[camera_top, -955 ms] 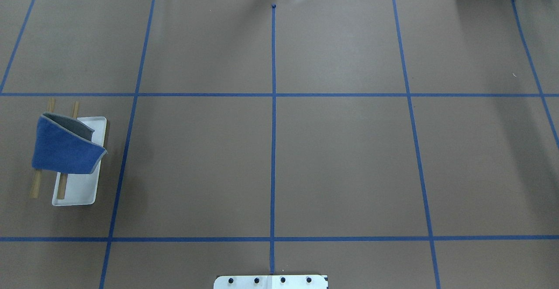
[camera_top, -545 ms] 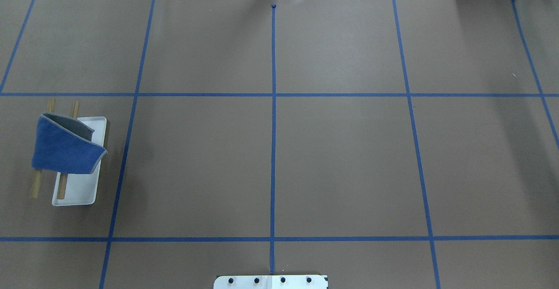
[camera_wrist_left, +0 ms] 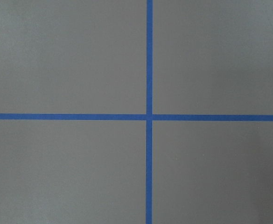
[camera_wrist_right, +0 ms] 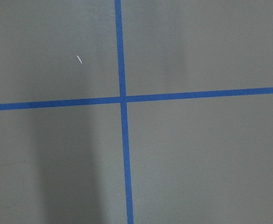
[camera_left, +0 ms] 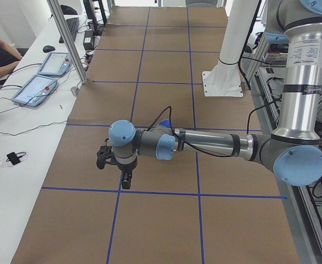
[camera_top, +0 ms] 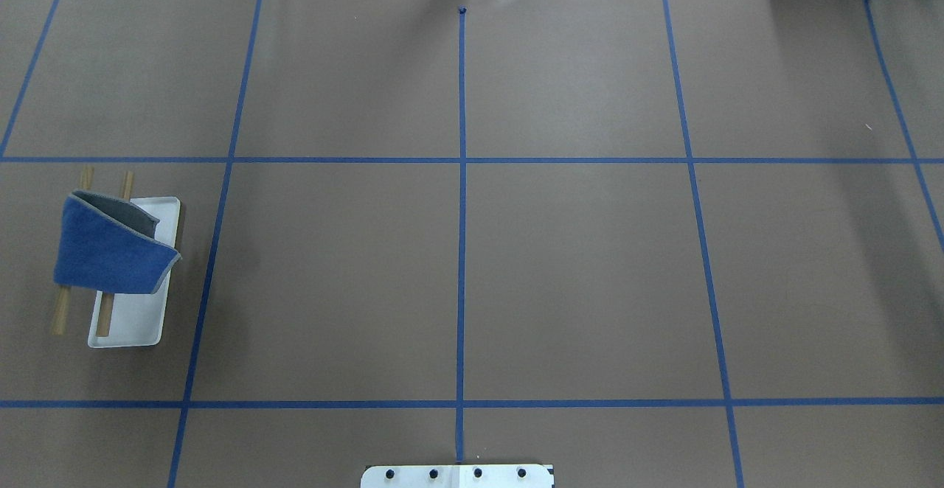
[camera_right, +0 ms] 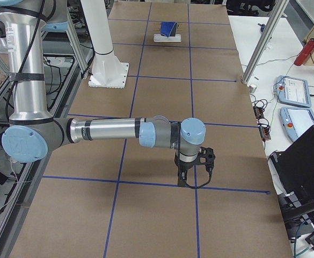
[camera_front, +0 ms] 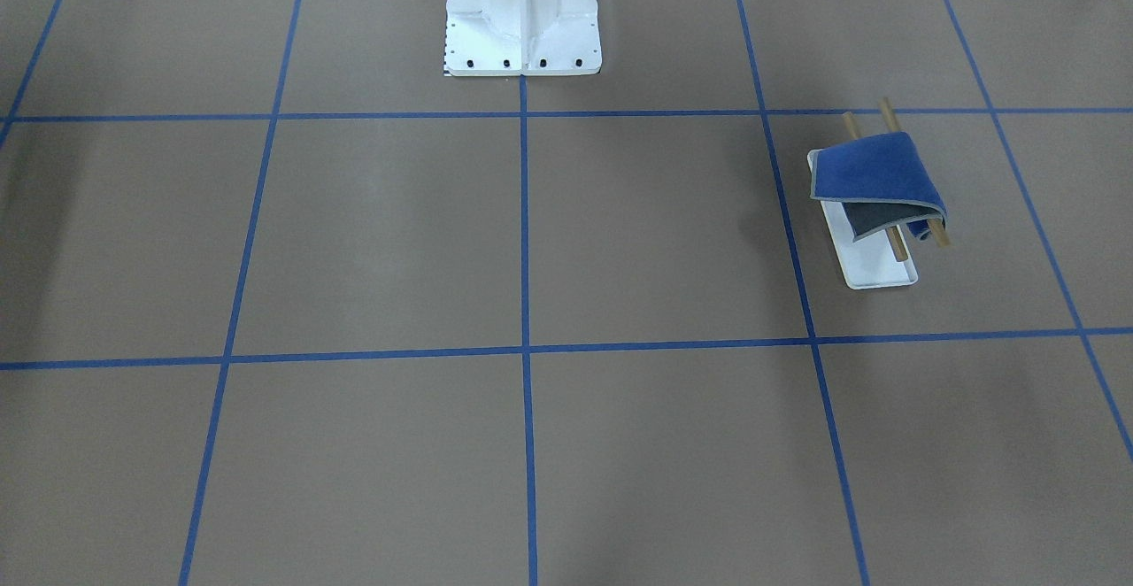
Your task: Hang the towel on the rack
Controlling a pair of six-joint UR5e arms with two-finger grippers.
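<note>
The royal-blue towel (camera_top: 110, 252) lies draped over the two tan wooden rods of the rack (camera_top: 136, 318), at the table's far left in the overhead view. One corner is folded back and shows the grey underside. Towel (camera_front: 876, 174) and rack (camera_front: 876, 272) also show in the front-facing view. In the right side view the towel (camera_right: 169, 28) is far from both arms. My left gripper (camera_left: 123, 179) and right gripper (camera_right: 188, 177) hang over bare table and show only in the side views. I cannot tell whether they are open or shut. The wrist views show only brown paper and blue tape.
The robot's white pedestal (camera_front: 522, 15) stands at mid table edge. Blue tape lines grid the brown table cover. A side bench holds tablets (camera_left: 37, 88) and cables, with a person's arm near it. Metal posts (camera_right: 261, 45) stand at the table's far edge.
</note>
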